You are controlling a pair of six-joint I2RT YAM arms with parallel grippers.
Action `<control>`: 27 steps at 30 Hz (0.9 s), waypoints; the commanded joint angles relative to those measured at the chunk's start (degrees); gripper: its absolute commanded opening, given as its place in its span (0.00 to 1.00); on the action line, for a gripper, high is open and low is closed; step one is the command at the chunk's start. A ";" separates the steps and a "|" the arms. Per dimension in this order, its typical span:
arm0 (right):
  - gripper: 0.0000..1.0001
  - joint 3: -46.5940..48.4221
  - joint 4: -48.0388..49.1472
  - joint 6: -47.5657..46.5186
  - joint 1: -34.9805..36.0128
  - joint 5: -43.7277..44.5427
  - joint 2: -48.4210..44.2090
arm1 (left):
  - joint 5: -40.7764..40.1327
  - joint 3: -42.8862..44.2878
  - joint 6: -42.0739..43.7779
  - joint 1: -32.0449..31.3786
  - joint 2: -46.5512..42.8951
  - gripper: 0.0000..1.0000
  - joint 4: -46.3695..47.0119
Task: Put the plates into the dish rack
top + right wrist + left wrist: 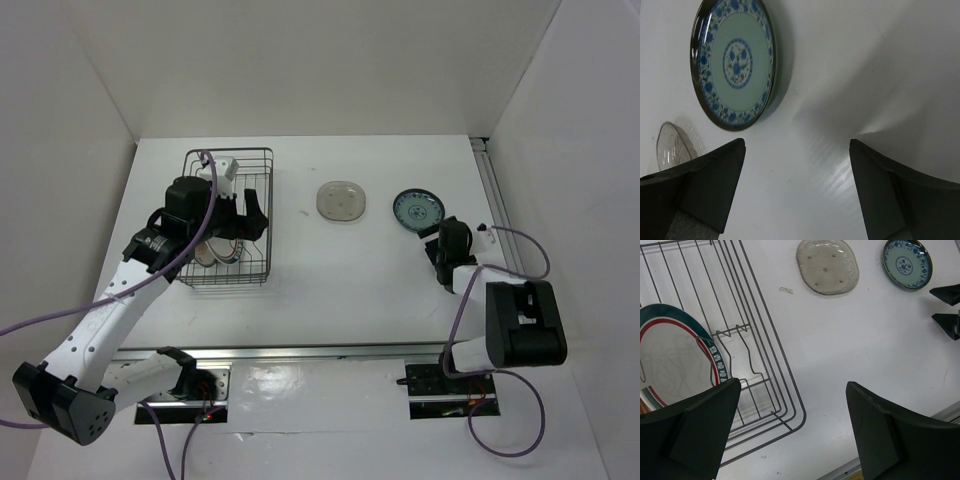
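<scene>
Within 3 white walls (pixel 300 60), the white table (pixel 340 290) bears the wire dish rack (pixel 230 215) holding the red-ringed plate (pixel 675 360), with the grey plate (pixel 341 201) and the teal plate (pixel 417 210) lying right of it, while the left gripper (pixel 792 390) and the right gripper (pixel 797 150) are spread and empty.

- My left arm (pixel 105 305) rises from its base at the near edge and stretches forward and to the right, with the white link sloping away from me.
- My left gripper (pixel 256 217) points to the right. Its jaws are spread wide with nothing between them, and in the wrist view its dark fingers (pixel 695 432) stand far apart.
- My right arm (pixel 520 325) is folded close to its base, the forearm angled forward and left.
- My right gripper (pixel 433 247) faces left with its jaws parted wide, gripping nothing. Its fingers (pixel 705 187) fill the bottom corners of its wrist view.
</scene>
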 commanded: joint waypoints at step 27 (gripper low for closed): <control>0.01 22.31 -8.67 -3.97 -11.40 -14.29 31.57 | 2.48 -0.10 1.23 0.31 -1.16 1.00 2.97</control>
